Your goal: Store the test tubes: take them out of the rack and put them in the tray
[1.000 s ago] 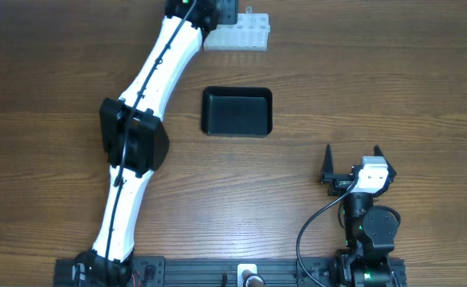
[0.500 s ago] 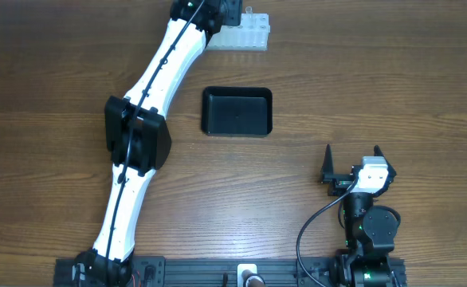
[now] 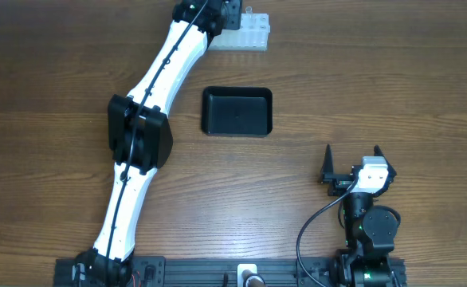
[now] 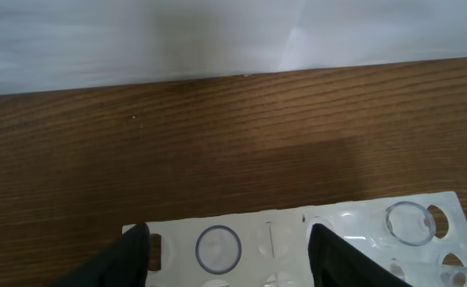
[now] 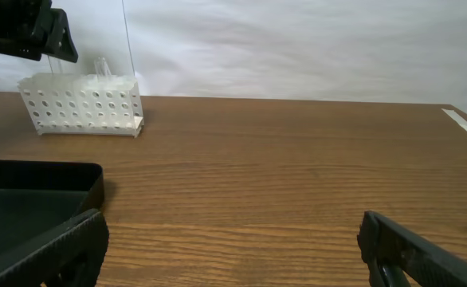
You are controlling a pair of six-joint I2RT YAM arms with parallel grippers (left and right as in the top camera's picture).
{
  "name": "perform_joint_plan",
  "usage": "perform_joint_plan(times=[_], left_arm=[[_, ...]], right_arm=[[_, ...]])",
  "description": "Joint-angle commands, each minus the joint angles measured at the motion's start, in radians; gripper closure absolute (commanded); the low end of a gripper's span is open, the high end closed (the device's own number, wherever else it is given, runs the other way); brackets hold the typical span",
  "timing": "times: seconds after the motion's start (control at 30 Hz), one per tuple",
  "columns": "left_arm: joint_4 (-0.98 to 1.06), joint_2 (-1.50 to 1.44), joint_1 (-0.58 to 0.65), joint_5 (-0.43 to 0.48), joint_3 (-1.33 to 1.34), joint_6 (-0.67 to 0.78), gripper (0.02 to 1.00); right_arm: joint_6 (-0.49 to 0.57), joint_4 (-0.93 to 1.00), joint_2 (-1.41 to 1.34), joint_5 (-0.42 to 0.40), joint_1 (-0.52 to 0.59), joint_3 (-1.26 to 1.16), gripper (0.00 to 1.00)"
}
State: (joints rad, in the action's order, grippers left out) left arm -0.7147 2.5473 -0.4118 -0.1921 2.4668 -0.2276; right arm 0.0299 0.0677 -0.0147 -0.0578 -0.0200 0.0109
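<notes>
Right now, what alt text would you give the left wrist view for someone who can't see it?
The left gripper hangs over a white test tube rack, jaws open on either side of a clear test tube seen mouth-on. A second tube stands farther along the rack, with wooden table and a white backdrop beyond.

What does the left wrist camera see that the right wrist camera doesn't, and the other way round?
Left wrist view: the top of the rack seen from above, with its round openings and the rim of a clear tube between the open fingers of the left gripper.
Right wrist view: the black tray, the rack's side dotted with small holes, and the open fingers of the right gripper.
Both share: the rack, the left gripper above it, the wooden table and the white wall behind.
</notes>
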Motion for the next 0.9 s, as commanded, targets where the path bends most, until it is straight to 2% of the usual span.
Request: perform_joint_plan(times=[0.03, 0.8, 0.9], left_arm=[[0.000, 0.021, 0.016, -0.008, 0.021, 0.008, 0.400], [-0.005, 0.036, 0.021, 0.001, 0.021, 0.008, 0.402], [-0.005, 0.036, 0.021, 0.001, 0.021, 0.008, 0.426]], right_arm=[[-0.003, 0.004, 0.010, 0.008, 0.008, -0.005, 0.007], [-0.003, 0.004, 0.010, 0.008, 0.008, -0.005, 0.007], [-0.003, 0.004, 0.010, 0.008, 0.008, -0.005, 0.009]])
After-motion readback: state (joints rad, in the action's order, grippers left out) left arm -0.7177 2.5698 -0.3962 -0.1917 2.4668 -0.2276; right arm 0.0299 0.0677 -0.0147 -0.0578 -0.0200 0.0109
